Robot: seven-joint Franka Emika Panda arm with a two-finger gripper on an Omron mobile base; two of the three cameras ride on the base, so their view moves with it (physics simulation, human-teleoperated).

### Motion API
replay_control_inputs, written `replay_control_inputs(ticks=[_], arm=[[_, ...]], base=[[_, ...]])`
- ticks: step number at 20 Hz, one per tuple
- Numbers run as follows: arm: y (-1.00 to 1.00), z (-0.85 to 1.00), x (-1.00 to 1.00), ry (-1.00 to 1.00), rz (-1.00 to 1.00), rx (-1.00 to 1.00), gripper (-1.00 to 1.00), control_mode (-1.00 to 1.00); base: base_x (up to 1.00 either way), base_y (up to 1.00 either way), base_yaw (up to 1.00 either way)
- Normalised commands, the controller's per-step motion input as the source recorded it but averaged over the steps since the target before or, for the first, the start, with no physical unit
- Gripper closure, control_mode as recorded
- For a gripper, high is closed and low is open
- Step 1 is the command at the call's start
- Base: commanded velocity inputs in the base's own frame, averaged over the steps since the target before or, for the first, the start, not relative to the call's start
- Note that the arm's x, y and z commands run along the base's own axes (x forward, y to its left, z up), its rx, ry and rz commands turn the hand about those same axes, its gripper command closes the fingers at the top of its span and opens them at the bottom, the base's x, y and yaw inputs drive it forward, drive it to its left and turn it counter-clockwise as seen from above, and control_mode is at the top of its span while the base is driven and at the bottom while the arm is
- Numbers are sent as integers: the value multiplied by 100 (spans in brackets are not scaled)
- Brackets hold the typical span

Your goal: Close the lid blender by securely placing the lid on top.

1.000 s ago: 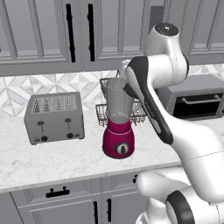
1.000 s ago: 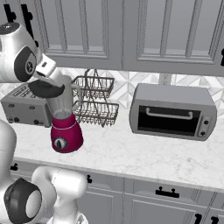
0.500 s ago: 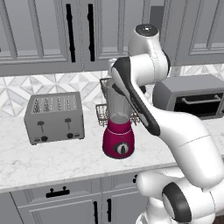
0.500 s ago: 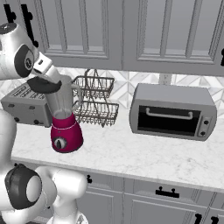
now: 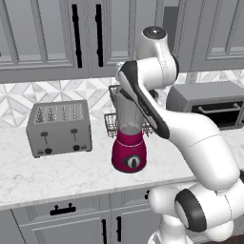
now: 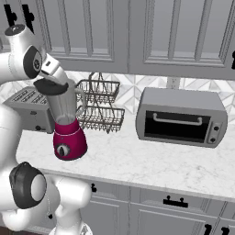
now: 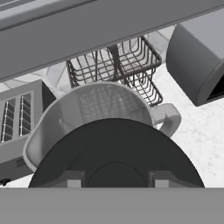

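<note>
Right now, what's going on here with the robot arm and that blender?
The white robot arm is bringing the black lid to the blender, which stands on the counter between the toaster and the wire basket. The gripper holds the lid at the jar's mouth, tilted. In the hand view the lid covers only part of the opening, with the far rim of the jar open, so it is not yet seated.
</note>
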Motion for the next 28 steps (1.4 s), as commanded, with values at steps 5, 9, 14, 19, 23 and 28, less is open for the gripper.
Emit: replay_control_inputs(ticks=[5,9,14,19,23,28], arm=[[0,-4,29,-1,0,-4,100,-100],[1,-3,30,-2,0,-5,100,-100],[9,0,31,-3,0,-4,100,-100],[20,0,25,-4,0,-4,100,-100],[13,0,13,-8,0,-2,100,-100],[-2,0,0,-4,0,-2,100,-100]], base=[[0,0,0],[0,0,0],[0,0,0],[0,0,0],[0,0,0],[0,0,0]])
